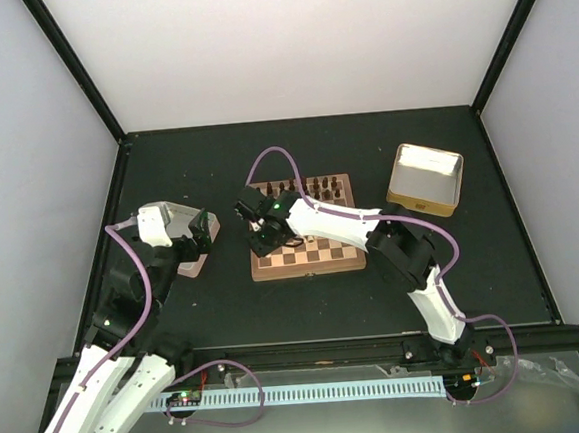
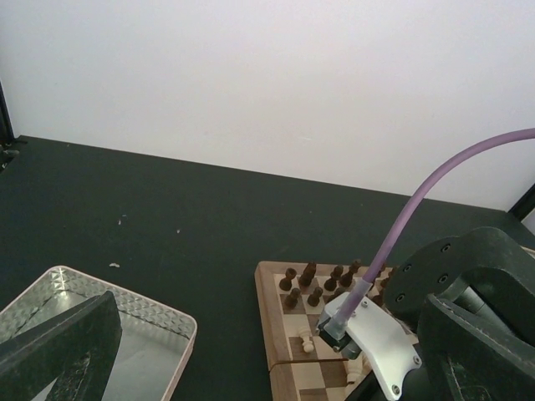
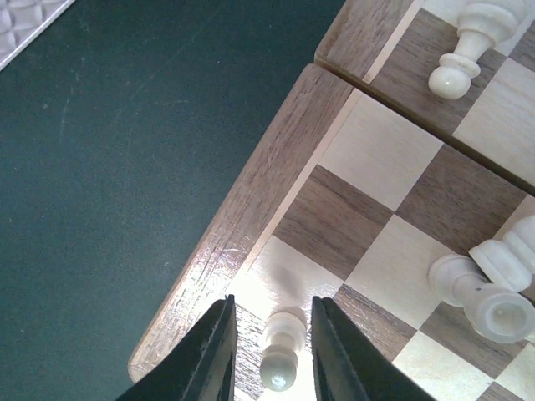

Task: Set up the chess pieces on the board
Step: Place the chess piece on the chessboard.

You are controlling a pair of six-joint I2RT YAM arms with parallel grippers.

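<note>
The board (image 1: 304, 269) lies mid-table, with dark pieces (image 1: 312, 187) lined up along its far side. My right gripper (image 1: 264, 239) hovers over the board's near left corner. In the right wrist view its jaws (image 3: 272, 313) stand open around an upright cream pawn (image 3: 282, 347) on the corner square, with a gap on each side. Other cream pieces lie tipped on the board (image 3: 464, 50), (image 3: 493, 288). My left gripper (image 1: 203, 233) is open and empty over a tray; its fingers (image 2: 67, 342) frame the view, which shows one fallen cream piece (image 2: 308, 341).
A shallow pale tray (image 1: 176, 235) sits left of the board, also seen in the left wrist view (image 2: 125, 326). A gold-rimmed tin (image 1: 425, 179) stands at the back right. The right arm and its purple cable (image 2: 418, 209) stretch across the board.
</note>
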